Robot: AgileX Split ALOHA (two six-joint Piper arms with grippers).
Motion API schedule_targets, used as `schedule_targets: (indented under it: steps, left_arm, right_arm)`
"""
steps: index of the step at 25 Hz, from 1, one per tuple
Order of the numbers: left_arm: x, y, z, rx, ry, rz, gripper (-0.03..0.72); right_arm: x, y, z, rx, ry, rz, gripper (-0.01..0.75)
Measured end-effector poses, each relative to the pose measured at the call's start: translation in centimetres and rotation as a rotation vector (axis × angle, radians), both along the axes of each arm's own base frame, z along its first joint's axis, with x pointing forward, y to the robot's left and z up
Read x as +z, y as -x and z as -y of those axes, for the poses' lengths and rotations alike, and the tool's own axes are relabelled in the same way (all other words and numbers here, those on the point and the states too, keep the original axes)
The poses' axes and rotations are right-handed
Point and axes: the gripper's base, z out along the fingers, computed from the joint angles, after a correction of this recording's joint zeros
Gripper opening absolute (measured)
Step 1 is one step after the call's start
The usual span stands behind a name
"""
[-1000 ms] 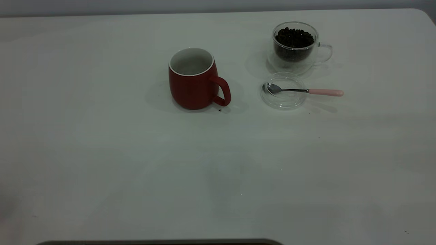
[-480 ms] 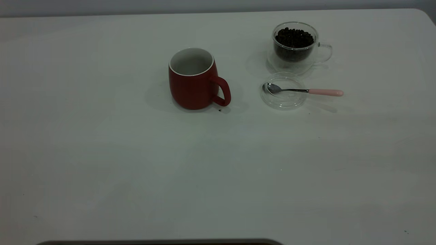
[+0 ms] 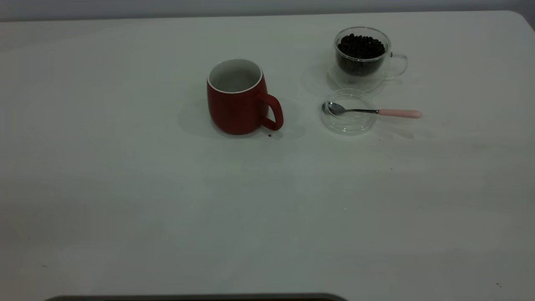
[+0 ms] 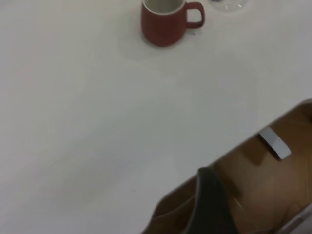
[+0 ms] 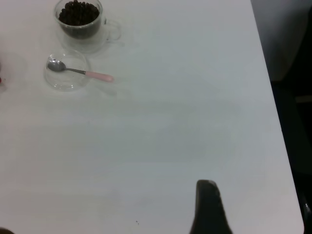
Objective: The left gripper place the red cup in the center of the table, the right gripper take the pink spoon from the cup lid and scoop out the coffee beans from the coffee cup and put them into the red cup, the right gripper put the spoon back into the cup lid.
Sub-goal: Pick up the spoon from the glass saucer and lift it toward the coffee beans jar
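The red cup (image 3: 236, 104) stands upright near the middle of the table (image 3: 167, 200), handle toward the cup lid (image 3: 347, 123); its white inside shows no beans. It also shows far off in the left wrist view as the red cup (image 4: 163, 27). The pink spoon (image 3: 376, 111) rests with its bowl in the lid and its handle sticking out over the rim. Behind the lid, the coffee cup (image 3: 361, 62) holds the coffee beans (image 3: 361, 45). My left gripper (image 4: 208, 200) hangs past the table's near edge, my right gripper (image 5: 207, 204) over bare table, both far from everything.
Neither arm appears in the exterior view. A brown wooden surface (image 4: 273, 195) lies below the table's edge in the left wrist view. A dark gap (image 5: 292, 97) runs past the table's side edge in the right wrist view. A few dark specks dot the tabletop.
Faint shadows on the front part of the table have faded. The cups, lid and spoon have not moved.
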Motion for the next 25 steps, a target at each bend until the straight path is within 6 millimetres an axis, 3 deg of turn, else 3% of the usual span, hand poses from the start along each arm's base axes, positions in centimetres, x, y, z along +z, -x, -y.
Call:
schedule_targets:
  steps: [7,17,25]
  left_arm:
    - [-1.4,-0.1,0.4,-0.024,0.001,-0.050,0.586]
    - [-1.4,-0.1,0.5,-0.012,0.003,-0.052,0.586]
    - [-1.5,0.5,0.7,0.295,0.031,0.003,0.586]
  right_arm:
    - [0.0,0.0,0.0,0.000,0.000,0.000,0.546]
    - [0.0,0.0,0.0,0.000,0.000,0.000,0.546]
    - [0.0,0.0,0.0,0.000,0.000,0.000,0.546]
